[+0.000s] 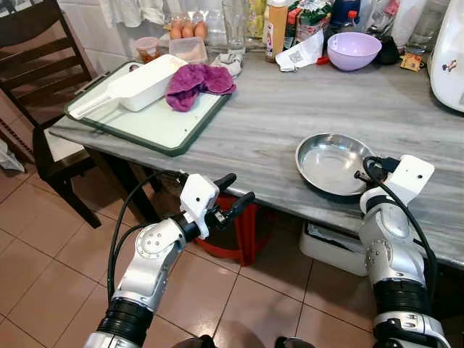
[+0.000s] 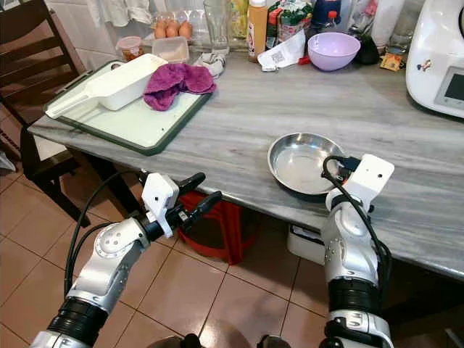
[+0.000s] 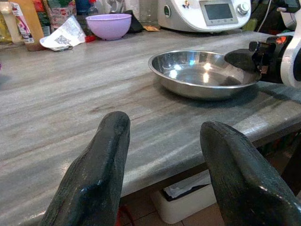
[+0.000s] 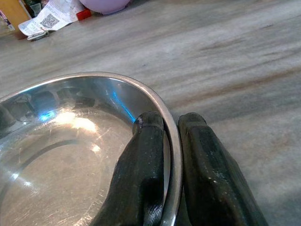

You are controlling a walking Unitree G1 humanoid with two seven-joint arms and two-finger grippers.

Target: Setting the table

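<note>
On the grey counter [image 1: 290,109], near its front edge, sits the steel bowl [image 1: 330,163] — use it as the reference. Largest item away from it: green-rimmed tray [image 1: 156,127] at the far-left end, well apart, carrying a white scoop-shaped container [image 1: 138,85] and a purple cloth [image 1: 197,83]. Behind the bowl, along the wall: lilac bowl [image 1: 353,49], a bottle [image 1: 275,29], eggs [image 1: 187,30], a glass [image 1: 233,22]. White appliance [image 1: 449,54] behind and to the bowl's right. Dark chair [image 1: 43,87] beyond the tray.

Right pincer [image 4: 171,141] is at the bowl's near-right rim, closed on it: one finger inside the rim, one outside, metal pinched between. Left pincer [image 1: 230,203] hovers just above the counter's front edge, to the bowl's left, well apart from it, fingers [image 3: 101,169] spread wide, holding nothing.

Step, as I read it: bowl is gripped, placement at a setting is under way or about to start. Next move calls for a level lift or slide by the rim; one-sided grip means the bowl could tip or slip, so keep it slow and close to the surface.
</note>
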